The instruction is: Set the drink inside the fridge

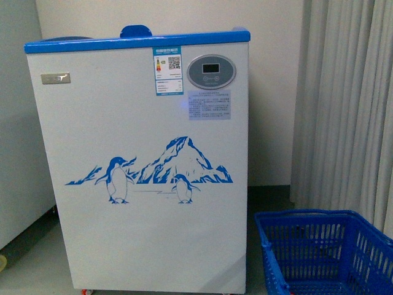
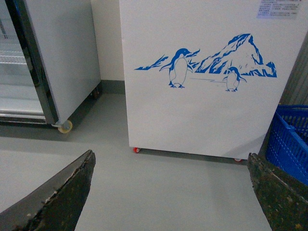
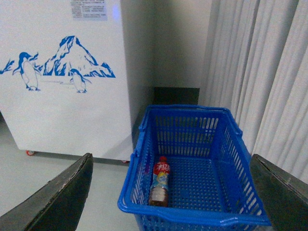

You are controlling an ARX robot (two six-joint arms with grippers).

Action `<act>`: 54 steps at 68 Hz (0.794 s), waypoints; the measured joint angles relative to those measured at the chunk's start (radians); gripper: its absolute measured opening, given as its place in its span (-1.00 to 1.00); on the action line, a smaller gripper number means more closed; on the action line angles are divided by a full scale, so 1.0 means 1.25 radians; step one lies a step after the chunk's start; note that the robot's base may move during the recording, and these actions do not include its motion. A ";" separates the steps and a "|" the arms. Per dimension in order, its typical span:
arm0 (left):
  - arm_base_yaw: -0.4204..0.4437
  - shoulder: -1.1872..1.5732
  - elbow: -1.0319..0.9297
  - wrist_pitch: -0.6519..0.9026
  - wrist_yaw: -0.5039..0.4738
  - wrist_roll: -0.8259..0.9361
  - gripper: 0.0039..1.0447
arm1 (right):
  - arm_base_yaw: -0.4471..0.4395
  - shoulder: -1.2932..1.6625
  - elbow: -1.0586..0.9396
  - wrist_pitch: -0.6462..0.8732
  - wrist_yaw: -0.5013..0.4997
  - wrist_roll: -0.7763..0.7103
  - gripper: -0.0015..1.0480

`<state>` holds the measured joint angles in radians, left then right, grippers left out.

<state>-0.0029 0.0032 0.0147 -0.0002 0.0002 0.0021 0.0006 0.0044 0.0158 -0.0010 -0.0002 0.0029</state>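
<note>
White fridge (image 1: 141, 246), blue rim (image 1: 135, 42), blue penguin decal (image 1: 153, 171); blue basket (image 1: 307, 215); red-capped drink (image 3: 160, 185).

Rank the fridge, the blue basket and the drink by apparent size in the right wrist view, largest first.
1. Fridge, though cropped by the frame.
2. Blue basket, nearer the camera, so it looks almost as big.
3. Drink, inside the basket, smallest.

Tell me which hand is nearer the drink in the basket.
Right. The right hand hangs open facing the blue basket holding the drink; the left hand faces the fridge front, only the basket's corner in sight.
</note>
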 joint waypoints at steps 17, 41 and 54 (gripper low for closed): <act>0.000 0.000 0.000 0.000 0.000 0.000 0.85 | 0.000 0.000 0.000 0.000 0.000 0.000 0.85; 0.000 0.000 0.000 0.000 0.000 0.000 0.85 | 0.000 0.000 0.000 0.000 0.000 0.000 0.85; 0.000 0.001 0.000 0.000 0.000 0.000 0.85 | -0.003 0.088 0.060 -0.150 0.032 0.028 0.85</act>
<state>-0.0025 0.0040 0.0147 -0.0002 0.0002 0.0021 -0.0036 0.1143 0.0902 -0.1886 0.0402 0.0383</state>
